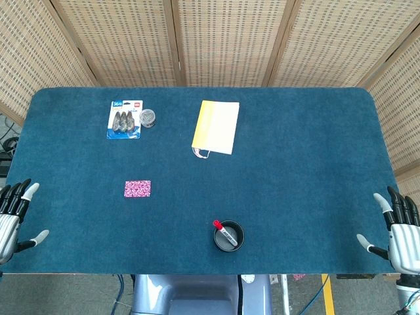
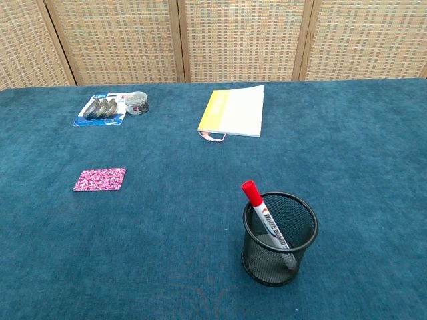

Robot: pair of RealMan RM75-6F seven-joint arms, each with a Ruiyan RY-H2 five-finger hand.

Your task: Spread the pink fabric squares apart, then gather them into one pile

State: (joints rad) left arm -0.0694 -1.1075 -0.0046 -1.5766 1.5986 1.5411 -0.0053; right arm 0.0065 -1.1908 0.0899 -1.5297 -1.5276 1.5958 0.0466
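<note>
At the far left edge of the blue table (image 1: 295, 197), seen from the head view, the left hand (image 1: 14, 220) hovers with its fingers spread apart and its thumb jutting toward the table's middle; it holds nothing. The chest view does not show it.

Further right and slightly farther back lies the pink fabric (image 1: 137, 189), a small patterned rectangle flat on the cloth. Only one neat piece shows; whether it is a single square or several stacked cannot be told. Its long axis runs left to right, roughly parallel to the table's near edge, with the short sides facing the two hands. It sits well apart from the left fingers (image 1: 25, 190) and much farther still from the right ones, touching neither.

Behind it, near the back edge, a blue card of clips (image 1: 124, 119) lies beside a small round tin (image 1: 149, 117). Toward the middle of the back rests a yellow and white booklet (image 1: 216, 126), its long axis running front to back.

Near the front edge, right of the fabric, stands a black mesh cup (image 1: 229, 236) with a red-capped marker (image 2: 265, 217) leaning inside it.

At the far right edge the right hand (image 1: 398, 230) hovers, fingers apart and pointing away from the robot, thumb toward the table's middle, holding nothing.
</note>
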